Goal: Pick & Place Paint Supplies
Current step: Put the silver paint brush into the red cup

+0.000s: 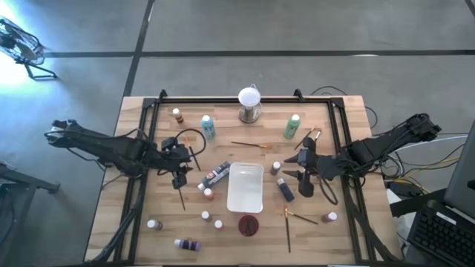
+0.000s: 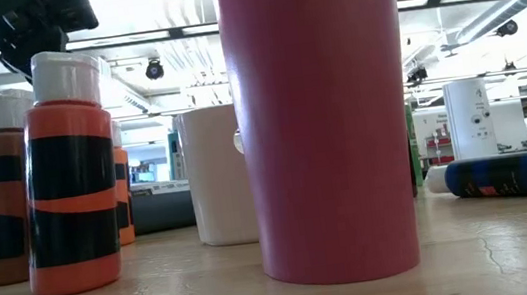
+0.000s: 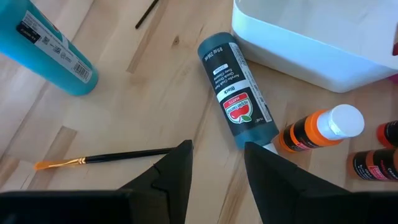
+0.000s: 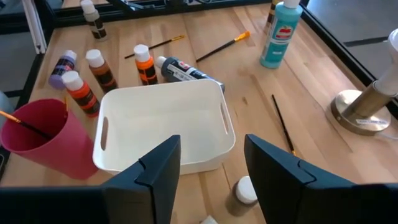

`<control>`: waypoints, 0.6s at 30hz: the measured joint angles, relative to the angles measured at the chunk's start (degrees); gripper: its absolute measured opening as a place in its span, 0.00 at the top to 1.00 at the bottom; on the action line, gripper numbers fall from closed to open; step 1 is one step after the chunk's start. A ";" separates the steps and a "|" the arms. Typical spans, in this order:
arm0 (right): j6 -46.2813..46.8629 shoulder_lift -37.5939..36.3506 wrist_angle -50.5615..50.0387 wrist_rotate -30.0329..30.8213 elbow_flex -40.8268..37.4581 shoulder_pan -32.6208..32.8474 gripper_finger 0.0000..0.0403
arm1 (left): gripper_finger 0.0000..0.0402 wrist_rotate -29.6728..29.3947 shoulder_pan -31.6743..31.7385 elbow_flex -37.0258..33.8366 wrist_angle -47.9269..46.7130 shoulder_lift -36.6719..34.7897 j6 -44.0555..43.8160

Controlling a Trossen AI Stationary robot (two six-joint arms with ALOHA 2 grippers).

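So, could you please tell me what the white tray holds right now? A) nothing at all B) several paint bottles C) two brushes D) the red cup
A: the right wrist view shows the white tray with a bare interior, while the red cup stands beside it and the dark blue bottle lies on the table behind it.

Tray [image 1: 246,187] mid-table, cup [image 1: 249,224] before it, globe [image 1: 249,98] behind.
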 joint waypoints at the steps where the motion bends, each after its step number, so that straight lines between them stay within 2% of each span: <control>1: 0.00 0.00 -0.02 0.00 0.00 0.00 0.56 | 0.62 0.00 -0.02 0.00 0.00 -0.02 0.14; 9: -0.04 0.02 -0.04 -0.02 0.00 -0.02 0.59 | 0.62 -0.02 -0.04 -0.02 0.02 1.11 0.52; 18: 2.28 0.02 -4.09 -0.04 0.00 -0.04 0.61 | 0.62 1.47 -0.04 2.09 -0.10 9.00 1.95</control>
